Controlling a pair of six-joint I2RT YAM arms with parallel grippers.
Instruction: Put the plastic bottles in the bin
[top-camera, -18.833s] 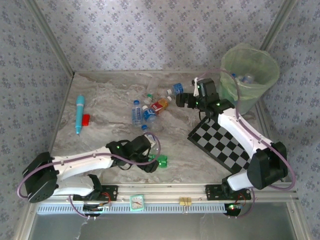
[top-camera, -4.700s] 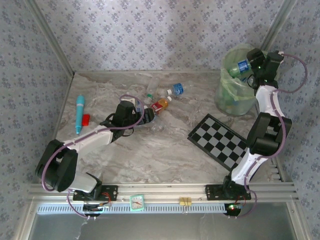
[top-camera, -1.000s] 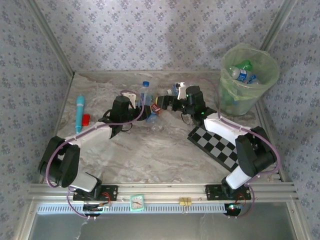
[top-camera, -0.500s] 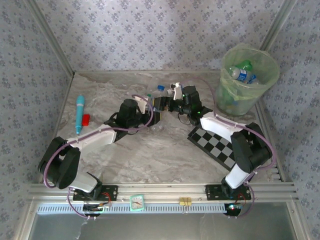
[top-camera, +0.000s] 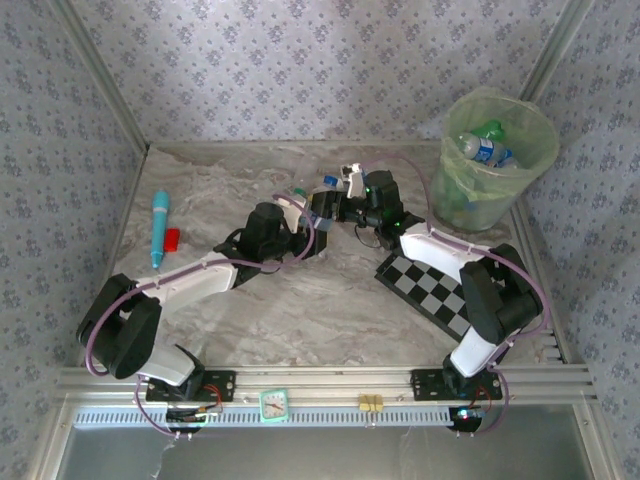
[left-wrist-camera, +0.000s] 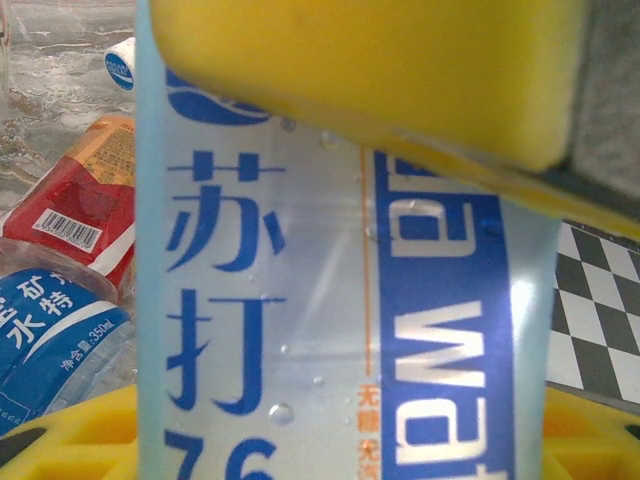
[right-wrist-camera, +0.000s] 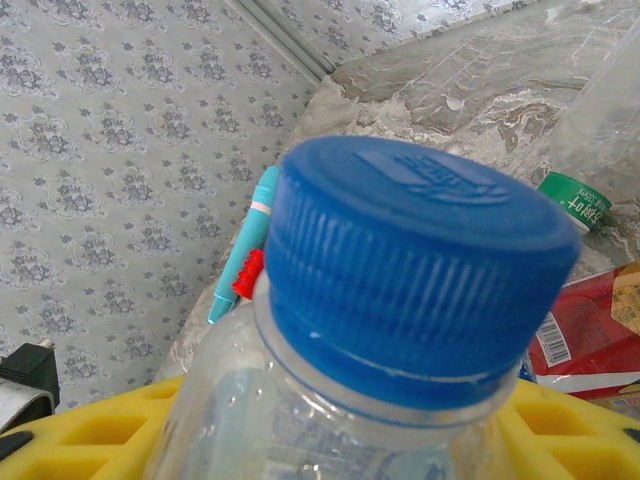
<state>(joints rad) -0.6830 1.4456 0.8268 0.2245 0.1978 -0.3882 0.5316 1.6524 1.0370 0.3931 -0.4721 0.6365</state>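
The right gripper (top-camera: 338, 204) has swung back from the bin (top-camera: 452, 195), and its fingers are just closing on the bottle (left-wrist-camera: 340, 300) under its cap (right-wrist-camera: 420, 270). The left gripper (top-camera: 305, 222) stays clamped on the label. Both are at 1 bottle mid-table, well apart from the bin. This looks like a handover, with the left due to let go. Other bottles (left-wrist-camera: 85, 200) lie beside it.

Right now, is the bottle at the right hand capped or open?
Capped: the right wrist view shows a blue cap on the bottle.
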